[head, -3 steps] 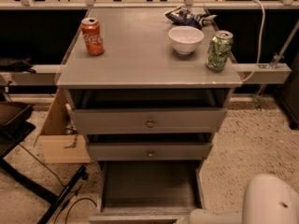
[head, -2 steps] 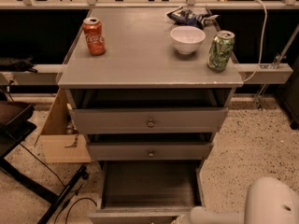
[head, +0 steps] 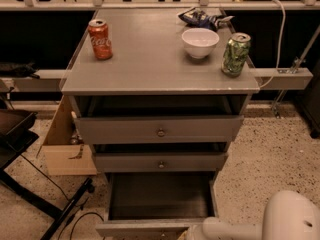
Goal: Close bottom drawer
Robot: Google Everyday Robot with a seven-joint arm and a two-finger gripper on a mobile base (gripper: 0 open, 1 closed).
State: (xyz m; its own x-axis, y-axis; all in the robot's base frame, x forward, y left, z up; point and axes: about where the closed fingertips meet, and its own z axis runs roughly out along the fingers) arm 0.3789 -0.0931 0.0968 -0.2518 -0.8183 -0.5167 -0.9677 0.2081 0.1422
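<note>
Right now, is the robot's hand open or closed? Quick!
The gripper: cannot be told. It is at the bottom edge of the view, by the front panel of the pulled-out bottom drawer.

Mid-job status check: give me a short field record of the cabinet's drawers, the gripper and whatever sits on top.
bottom drawer: pulled far out, tray looks empty, not yet closed
middle drawer: nearly in
top drawer: nearly in
gripper: at the picture's bottom edge, on the end of the white arm, close to the bottom drawer's front panel
cabinet top: red can, white bowl, green can, blue bag at the back
floor: cardboard box beside the cabinet, on the picture's left
</note>
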